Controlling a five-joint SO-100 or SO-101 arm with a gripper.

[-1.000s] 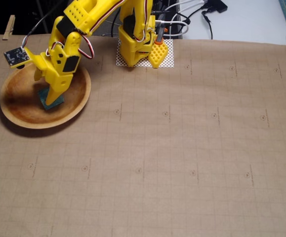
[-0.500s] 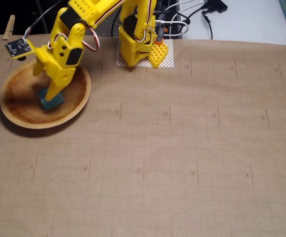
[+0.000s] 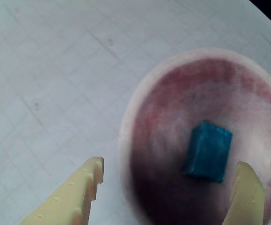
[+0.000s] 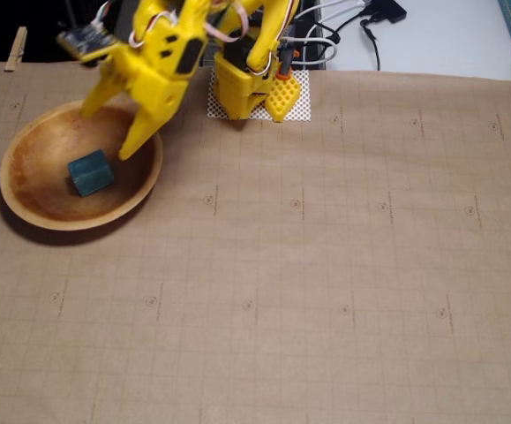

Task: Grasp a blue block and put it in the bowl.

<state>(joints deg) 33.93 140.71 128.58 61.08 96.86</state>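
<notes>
In the fixed view we see the blue block point(image 4: 91, 172) lying inside the bowl point(image 4: 26, 205), which sits at the left of the frame on the brown gridded paper point(image 4: 326, 265). The block rests on the bowl's darker inner floor, a little right of the bowl's middle, and nothing is gripping it. The yellow gripper point(image 4: 105, 131) hangs over the upper right part of the bowl with its two fingers spread apart, one fingertip point(image 4: 88, 108) near the bowl's upper rim and the other pointing down toward the bowl's right side, just above and right of the block. Neither fingertip touches the wood. A second yellow gripper rests on a dotted patch at the upper middle of the frame, with dark cables behind it on a white surface.

In the wrist view, which is blurred, we see the block point(image 3: 208, 151) at the lower right, lying in the reddish-brown hollow of the bowl point(image 3: 140, 93). The gripper point(image 3: 170, 176) enters from the bottom edge, its fingers wide apart: one pale yellow finger point(image 3: 84, 187) lies outside the bowl's left rim and the other sits just right of and below the block.
</notes>
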